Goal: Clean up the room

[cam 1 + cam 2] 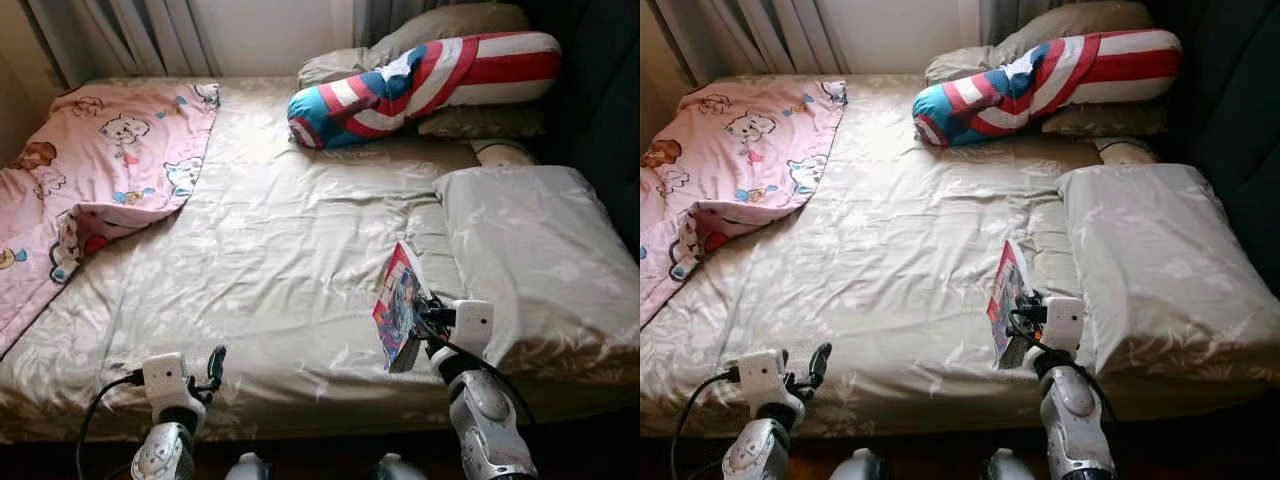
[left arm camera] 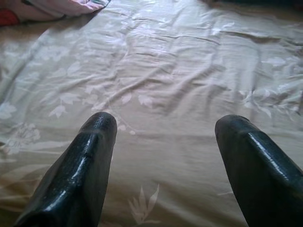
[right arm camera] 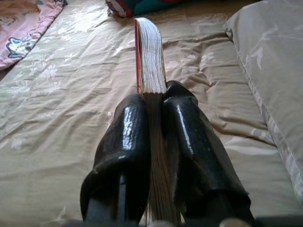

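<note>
Nearest the camera, at the long side of the bed (image 1: 280,270), both silver arms reached forward over the mattress edge. On the right, the right gripper (image 3: 154,118) had its two black fingers (image 3: 125,137) pinched tight on a thin book (image 1: 400,305), which stood on edge above the beige leaf-patterned sheet (image 2: 156,71) with its red and blue cover facing the robot's left and its page edges towards the wrist camera. That book sat just beside a large beige pillow (image 1: 530,260) lying on the right side of the bed. On the left, the left gripper (image 2: 163,142) hovered low over bare sheet with its fingers (image 2: 85,161) spread wide apart and nothing between them. Farther across the bed, a long cushion (image 1: 420,85) striped in red, white and blue lay along the far side, resting against more beige pillows (image 1: 440,30). A pink cartoon-print blanket (image 1: 90,170) covered the far left corner, one edge folded back.
</note>
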{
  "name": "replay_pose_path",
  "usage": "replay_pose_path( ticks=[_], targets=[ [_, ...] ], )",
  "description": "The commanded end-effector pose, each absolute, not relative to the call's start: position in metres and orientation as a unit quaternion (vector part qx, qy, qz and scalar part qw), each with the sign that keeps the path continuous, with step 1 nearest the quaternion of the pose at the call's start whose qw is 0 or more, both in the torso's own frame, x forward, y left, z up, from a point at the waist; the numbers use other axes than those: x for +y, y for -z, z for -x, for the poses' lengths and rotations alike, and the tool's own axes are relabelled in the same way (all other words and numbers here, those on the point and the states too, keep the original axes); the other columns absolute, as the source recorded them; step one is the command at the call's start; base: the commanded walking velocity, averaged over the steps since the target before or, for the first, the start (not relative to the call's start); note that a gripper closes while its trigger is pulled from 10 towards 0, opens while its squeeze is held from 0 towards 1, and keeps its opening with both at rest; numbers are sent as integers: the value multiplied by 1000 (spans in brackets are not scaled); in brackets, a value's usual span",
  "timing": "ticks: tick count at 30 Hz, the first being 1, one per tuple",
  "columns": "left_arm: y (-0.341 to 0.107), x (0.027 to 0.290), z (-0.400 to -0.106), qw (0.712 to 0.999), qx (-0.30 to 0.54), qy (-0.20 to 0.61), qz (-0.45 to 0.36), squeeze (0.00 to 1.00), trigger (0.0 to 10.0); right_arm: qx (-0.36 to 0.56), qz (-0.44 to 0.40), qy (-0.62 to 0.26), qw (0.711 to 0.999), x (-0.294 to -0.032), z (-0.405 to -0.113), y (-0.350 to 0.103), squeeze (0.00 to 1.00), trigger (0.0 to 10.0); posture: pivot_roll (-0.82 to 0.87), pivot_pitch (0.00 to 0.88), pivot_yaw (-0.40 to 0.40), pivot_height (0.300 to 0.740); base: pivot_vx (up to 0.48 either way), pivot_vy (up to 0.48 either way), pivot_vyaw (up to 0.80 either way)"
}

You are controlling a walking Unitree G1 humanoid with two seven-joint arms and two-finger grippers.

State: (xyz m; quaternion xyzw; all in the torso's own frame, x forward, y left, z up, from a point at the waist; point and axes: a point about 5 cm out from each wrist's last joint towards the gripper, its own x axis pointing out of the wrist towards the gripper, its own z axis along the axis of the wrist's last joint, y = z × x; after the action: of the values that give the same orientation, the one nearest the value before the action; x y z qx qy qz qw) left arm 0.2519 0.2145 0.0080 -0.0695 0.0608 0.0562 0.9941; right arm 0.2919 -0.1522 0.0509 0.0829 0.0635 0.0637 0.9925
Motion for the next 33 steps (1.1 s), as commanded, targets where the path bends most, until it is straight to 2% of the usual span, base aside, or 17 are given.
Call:
replay_pose_path(
  ticks=[1, 28, 33],
  targets=[
    [-6, 214, -248, 993, 67, -58, 75, 0, 10000, 40, -81, -71, 993, -150, -295, -59, 0, 10000, -82, 133, 16, 649, 0, 0, 0],
    [-20, 208, -254, 996, 50, -46, 65, 0, 10000, 25, -80, -87, 993, -146, -294, -61, 0, 10000, -79, 134, 19, 649, 0, 0, 0],
    [-21, 208, -254, 996, 51, -46, 65, 0, 10000, 16, -83, -98, 992, -143, -294, -64, 0, 10000, -79, 134, 19, 649, 96, 0, 720]
  ],
)
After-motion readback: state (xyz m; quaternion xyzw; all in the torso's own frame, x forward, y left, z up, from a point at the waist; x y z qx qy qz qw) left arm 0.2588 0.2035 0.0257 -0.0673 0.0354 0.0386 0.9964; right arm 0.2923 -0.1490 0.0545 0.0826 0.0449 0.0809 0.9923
